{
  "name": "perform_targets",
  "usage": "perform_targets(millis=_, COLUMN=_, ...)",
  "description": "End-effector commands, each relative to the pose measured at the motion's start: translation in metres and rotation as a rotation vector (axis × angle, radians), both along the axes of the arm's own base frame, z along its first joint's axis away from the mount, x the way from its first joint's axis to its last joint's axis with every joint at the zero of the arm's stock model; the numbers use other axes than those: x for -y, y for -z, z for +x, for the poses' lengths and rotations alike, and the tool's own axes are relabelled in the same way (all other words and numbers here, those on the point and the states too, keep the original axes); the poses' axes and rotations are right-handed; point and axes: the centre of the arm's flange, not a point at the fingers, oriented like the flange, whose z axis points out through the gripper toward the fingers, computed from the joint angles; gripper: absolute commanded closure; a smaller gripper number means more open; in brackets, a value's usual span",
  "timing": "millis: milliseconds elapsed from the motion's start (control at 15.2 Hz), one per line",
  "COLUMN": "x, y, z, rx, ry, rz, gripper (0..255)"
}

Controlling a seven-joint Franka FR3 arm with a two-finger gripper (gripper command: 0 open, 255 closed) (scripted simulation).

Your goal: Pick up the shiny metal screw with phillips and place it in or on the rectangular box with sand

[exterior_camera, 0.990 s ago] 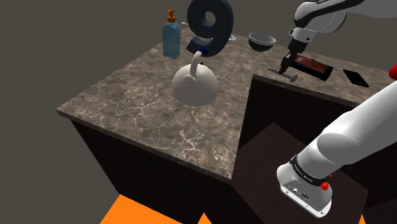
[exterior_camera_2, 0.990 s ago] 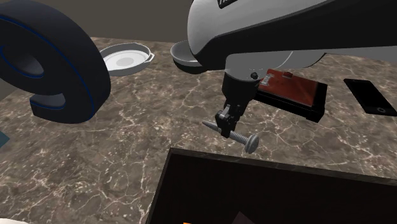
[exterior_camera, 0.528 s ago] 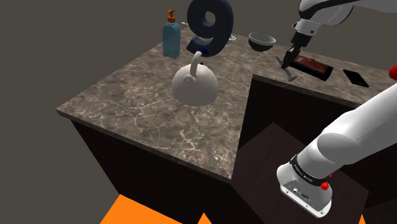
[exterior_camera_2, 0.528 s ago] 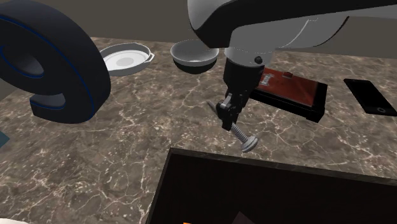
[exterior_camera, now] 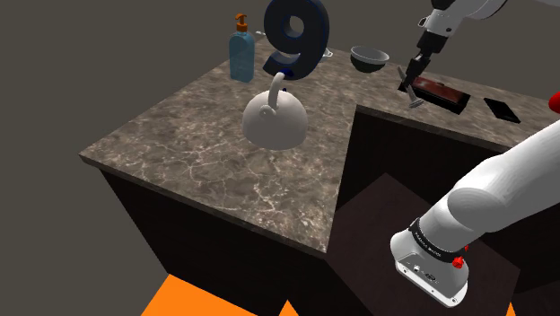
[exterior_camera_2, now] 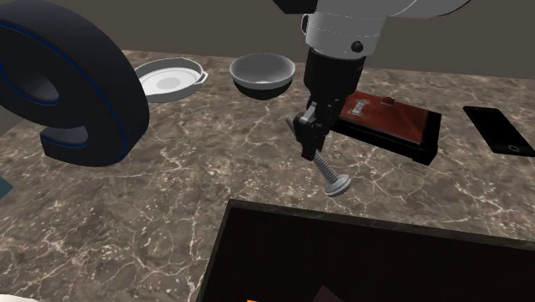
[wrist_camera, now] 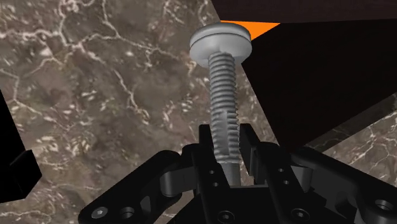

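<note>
Gripper [exterior_camera_2: 310, 147]: closed on the screw, jaws pinching the threaded shank near its tip from both sides.
Screw [exterior_camera_2: 331, 175]: pale grey metal, hanging head-down and slanted under the gripper; lifted off the table [exterior_camera_2: 171, 193], near its cut-out edge.
Box [exterior_camera_2: 435, 137]: dark rectangular tray with reddish-brown fill, lying flat just beside the screw, towards the second exterior view's right; screw not over it.
Stage, as judged: carry under way, placing not yet done.
Risk, grip: hold on slanted threads close to the tip, so a likely pivot or slip under a quick swing.
Risk, drop: a slip here probably means a roll off the table edge into the dark recess below.
Risk, clearance: low-hanging head apt to catch the box wall on a flat sideways move.
Risk, release: opening short of the fill leaves the screw on the table.
Writing: large dark figure "9" [exterior_camera_2: 69, 94]; small white mark on the box fill, unreadable; no brand legible.
</note>
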Motion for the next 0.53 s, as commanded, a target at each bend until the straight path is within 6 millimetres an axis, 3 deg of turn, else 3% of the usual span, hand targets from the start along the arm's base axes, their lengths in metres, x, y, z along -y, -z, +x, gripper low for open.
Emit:
perform_targets(millis=0, x=0.000, y=-0.011, z=0.000, rx=0.000, ry=0.000, rz=0.000, gripper=255)
perform_targets(millis=462, x=0.000, y=-0.047, z=0.000, rx=0.000, ry=0.000, rz=0.000, gripper=255)
